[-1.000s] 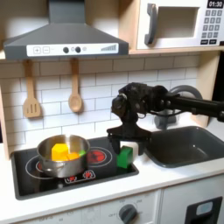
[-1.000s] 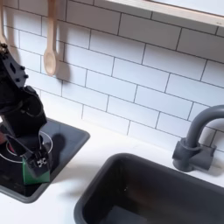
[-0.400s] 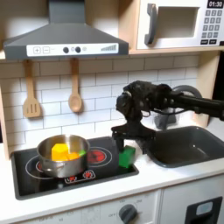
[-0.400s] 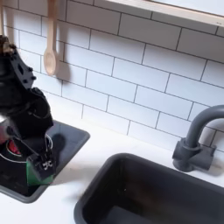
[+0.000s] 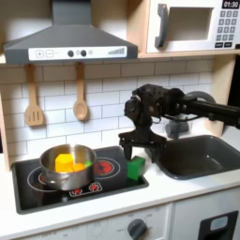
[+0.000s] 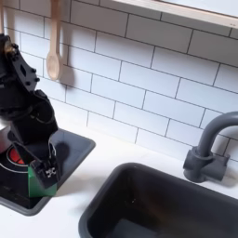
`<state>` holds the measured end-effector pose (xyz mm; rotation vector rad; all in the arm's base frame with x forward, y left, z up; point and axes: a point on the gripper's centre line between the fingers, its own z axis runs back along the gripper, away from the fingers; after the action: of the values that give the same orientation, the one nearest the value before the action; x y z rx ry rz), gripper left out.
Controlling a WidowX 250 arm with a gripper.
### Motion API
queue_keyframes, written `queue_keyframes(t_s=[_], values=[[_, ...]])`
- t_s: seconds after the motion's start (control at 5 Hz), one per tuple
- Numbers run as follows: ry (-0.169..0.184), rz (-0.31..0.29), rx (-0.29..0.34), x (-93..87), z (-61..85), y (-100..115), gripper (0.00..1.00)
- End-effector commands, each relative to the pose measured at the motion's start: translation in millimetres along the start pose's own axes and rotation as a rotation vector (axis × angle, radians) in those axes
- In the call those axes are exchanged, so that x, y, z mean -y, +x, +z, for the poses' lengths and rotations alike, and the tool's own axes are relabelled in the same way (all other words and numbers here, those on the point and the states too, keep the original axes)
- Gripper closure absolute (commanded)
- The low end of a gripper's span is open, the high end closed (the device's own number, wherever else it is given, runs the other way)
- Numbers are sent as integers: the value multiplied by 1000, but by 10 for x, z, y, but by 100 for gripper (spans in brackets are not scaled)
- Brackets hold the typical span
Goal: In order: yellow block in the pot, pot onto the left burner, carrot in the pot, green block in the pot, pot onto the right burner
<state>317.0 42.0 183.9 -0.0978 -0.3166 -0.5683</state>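
The steel pot [image 5: 67, 172] stands on the left burner [image 5: 37, 176] of the black cooktop in the first exterior view. Inside it lie the yellow block [image 5: 76, 157] and the orange carrot [image 5: 62, 165], close together and hard to tell apart. The right burner [image 5: 106, 167] is bare. The green block [image 5: 135, 170] [image 6: 35, 179] stands upright at the cooktop's right edge in the first exterior view. My gripper [image 5: 137, 153] [image 6: 37, 169] hangs low over it, open, with its fingers reaching down on either side of the block.
A dark sink [image 5: 195, 154] [image 6: 158, 200] lies to the first exterior view's right of the cooktop, with a grey faucet [image 6: 206, 149] behind it. Two wooden utensils [image 5: 81, 101] hang on the tiled wall. The range hood [image 5: 66, 42] sits above the pot.
My gripper has shifted slightly around the green block. The block has shifted slightly to the right and the pot has stayed where it was.
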Motion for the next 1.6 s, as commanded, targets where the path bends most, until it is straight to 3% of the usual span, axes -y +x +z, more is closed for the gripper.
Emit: queue_keyframes(t_s=[0.0, 1.0, 1.4], values=[[-2, -15, 4, -24, -22, 30, 0], [-11, -7, 2, -45, -172, 13, 0], [-34, -12, -11, 10, -276, -12, 0]])
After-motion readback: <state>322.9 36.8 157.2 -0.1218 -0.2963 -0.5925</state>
